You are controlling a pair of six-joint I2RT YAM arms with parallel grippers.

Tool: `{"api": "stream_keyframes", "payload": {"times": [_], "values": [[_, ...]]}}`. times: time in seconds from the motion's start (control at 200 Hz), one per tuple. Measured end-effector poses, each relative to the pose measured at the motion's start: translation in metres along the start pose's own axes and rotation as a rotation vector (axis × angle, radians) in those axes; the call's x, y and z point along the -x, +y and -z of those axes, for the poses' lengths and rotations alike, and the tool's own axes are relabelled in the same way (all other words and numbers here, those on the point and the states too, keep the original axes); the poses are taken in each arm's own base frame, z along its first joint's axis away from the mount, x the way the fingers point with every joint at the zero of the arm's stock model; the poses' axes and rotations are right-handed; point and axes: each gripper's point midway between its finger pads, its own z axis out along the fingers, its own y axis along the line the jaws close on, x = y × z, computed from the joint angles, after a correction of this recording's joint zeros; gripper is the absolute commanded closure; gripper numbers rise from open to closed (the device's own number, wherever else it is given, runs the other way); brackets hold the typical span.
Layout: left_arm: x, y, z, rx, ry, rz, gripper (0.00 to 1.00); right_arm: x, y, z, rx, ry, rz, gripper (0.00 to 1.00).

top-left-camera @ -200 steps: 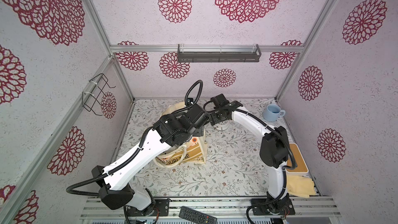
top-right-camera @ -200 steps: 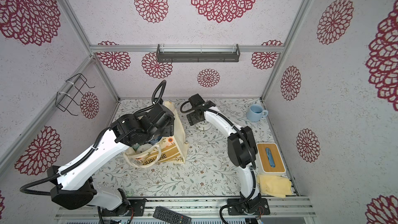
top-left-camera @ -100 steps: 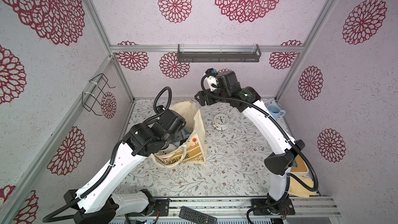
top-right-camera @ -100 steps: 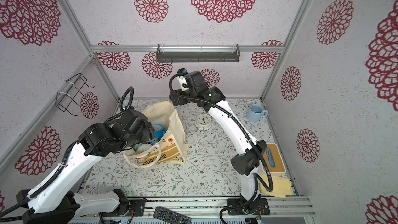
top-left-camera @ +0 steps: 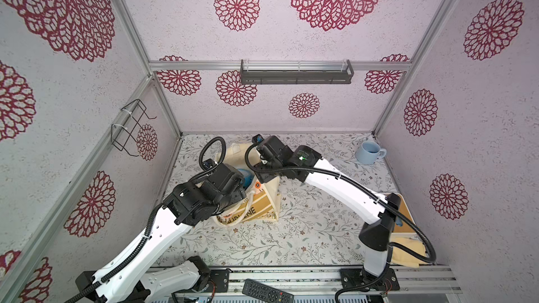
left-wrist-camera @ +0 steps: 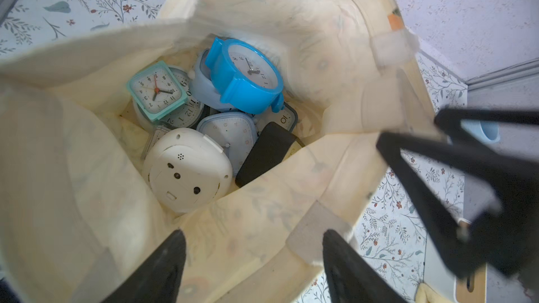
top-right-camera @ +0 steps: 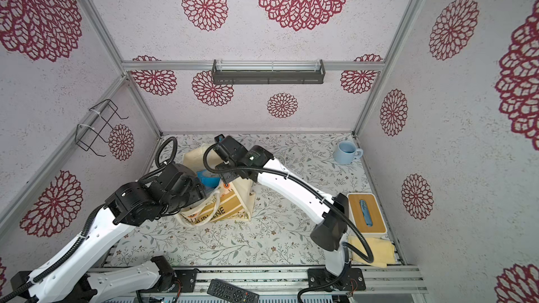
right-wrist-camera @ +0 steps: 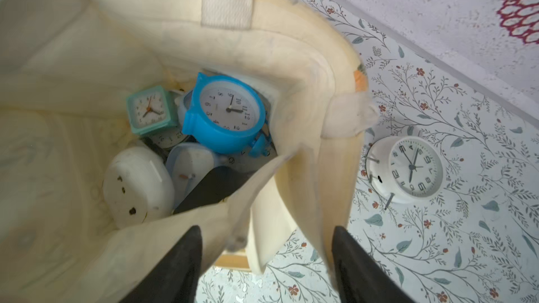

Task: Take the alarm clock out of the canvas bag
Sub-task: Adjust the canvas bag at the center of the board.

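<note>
**A:** Where is the cream canvas bag (top-left-camera: 259, 204) with the tan lettered band in the top views?

**B:** In both top views it stands open on the floral-print tabletop (top-left-camera: 320, 228), left of centre. The two black-and-white arms lean over its mouth and hide their grippers. A bright blue round alarm clock (top-left-camera: 246, 176) shows between them.

**A:** And the left wrist view?

**B:** The left gripper (left-wrist-camera: 253, 233) has its jaws apart over the bag's rim, gripping nothing. Inside lie the blue clock, a small teal square clock (left-wrist-camera: 157, 90), a pale blue square clock (left-wrist-camera: 227, 135), a white rounded clock (left-wrist-camera: 186, 170) lying face down and a flat black object (left-wrist-camera: 265, 153).

**A:** The right wrist view?

**B:** The right gripper (right-wrist-camera: 267, 228) is spread too, astride a corner of the rim. A white round alarm clock (right-wrist-camera: 408, 170) sits outside the bag, just beside it on the tabletop.
</note>
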Motion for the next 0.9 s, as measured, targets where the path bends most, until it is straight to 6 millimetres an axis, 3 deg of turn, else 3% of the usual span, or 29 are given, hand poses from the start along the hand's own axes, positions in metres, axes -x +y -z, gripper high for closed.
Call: {"api": "stream_keyframes", "payload": {"times": [0.095, 0.17, 0.355, 0.545, 0.765, 0.901], "values": [[-0.003, 0.005, -0.003, 0.006, 0.001, 0.026, 0.24, -0.033, 0.009, 0.020, 0.020, 0.009, -0.016, 0.34], [-0.004, 0.008, -0.005, 0.008, 0.000, 0.042, 0.24, -0.055, 0.005, 0.029, 0.024, 0.025, -0.051, 0.31], [-0.012, 0.008, -0.012, -0.001, 0.024, 0.053, 0.24, -0.060, -0.007, 0.028, 0.001, 0.022, -0.124, 0.18], [-0.025, -0.009, -0.021, -0.081, 0.086, 0.048, 0.24, -0.038, -0.013, 0.038, 0.018, -0.030, -0.186, 0.15], [-0.024, -0.034, -0.012, -0.223, 0.100, 0.031, 0.25, 0.015, -0.024, 0.064, 0.102, -0.142, -0.376, 0.15], [-0.026, -0.047, -0.006, -0.298, 0.118, 0.004, 0.27, 0.043, -0.019, 0.065, 0.156, -0.174, -0.456, 0.15]]}}
